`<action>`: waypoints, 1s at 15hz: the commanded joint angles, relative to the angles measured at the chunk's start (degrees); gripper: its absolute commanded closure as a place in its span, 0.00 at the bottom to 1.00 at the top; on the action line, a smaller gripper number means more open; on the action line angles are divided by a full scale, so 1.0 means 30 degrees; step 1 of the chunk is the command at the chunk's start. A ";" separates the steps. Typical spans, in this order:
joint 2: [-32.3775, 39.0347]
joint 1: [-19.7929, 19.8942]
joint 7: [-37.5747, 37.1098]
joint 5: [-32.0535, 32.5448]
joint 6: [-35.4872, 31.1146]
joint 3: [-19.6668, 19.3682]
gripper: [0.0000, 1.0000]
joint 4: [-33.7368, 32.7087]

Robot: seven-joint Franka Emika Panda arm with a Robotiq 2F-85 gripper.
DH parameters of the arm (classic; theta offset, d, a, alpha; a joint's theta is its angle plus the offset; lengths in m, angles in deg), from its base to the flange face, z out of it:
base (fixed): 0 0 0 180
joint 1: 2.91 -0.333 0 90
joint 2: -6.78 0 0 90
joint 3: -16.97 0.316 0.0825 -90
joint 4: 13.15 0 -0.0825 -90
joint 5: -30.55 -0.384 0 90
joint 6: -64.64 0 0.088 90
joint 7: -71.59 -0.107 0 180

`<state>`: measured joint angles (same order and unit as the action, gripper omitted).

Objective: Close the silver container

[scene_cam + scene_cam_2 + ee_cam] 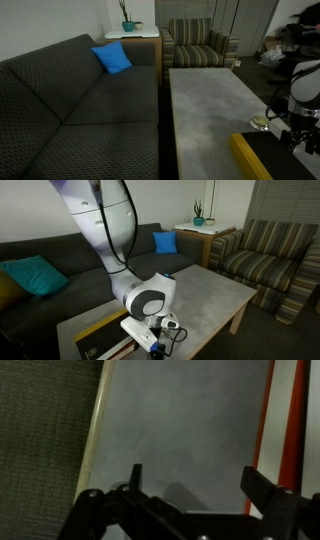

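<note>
Left: one dark grey fabric sofa (60, 100) carrying one blue square cushion (112, 58). A second, teal cushion (35, 275) and a third, mustard-yellow one show in an exterior view, so three cushions. Behind the sofa's arm is a white side table (130, 38) with one small teal pot (128, 26) holding a green plant. One striped upholstered armchair (200, 45). On the grey rectangular table (205, 100) is one long black book with a yellow edge (250, 155), on top of a red one; contents unreadable. Just beyond the books, near the table's right edge, is one tiny round shiny silver container (260, 123) with a pale yellowish middle. Lid on or off: can't tell. The black gripper (192, 478) is near it on the right, jaws spread wide with nothing between them, bare tabletop below.
</note>
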<state>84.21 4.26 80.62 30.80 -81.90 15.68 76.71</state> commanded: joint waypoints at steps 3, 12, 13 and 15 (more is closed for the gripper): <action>0.1576 -0.1625 -0.3510 0.0096 -0.0970 -0.1786 0.00 -0.1284; 0.1999 0.0083 -0.2751 -0.0438 -0.1852 -0.0739 0.00 -0.1834; 0.1838 0.0460 -0.2430 -0.0508 -0.2038 -0.0507 0.00 -0.1674; 0.1663 0.0937 -0.2025 -0.0570 -0.2404 -0.0246 0.00 -0.1503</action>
<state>87.80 3.77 72.29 30.03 -84.69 13.33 73.88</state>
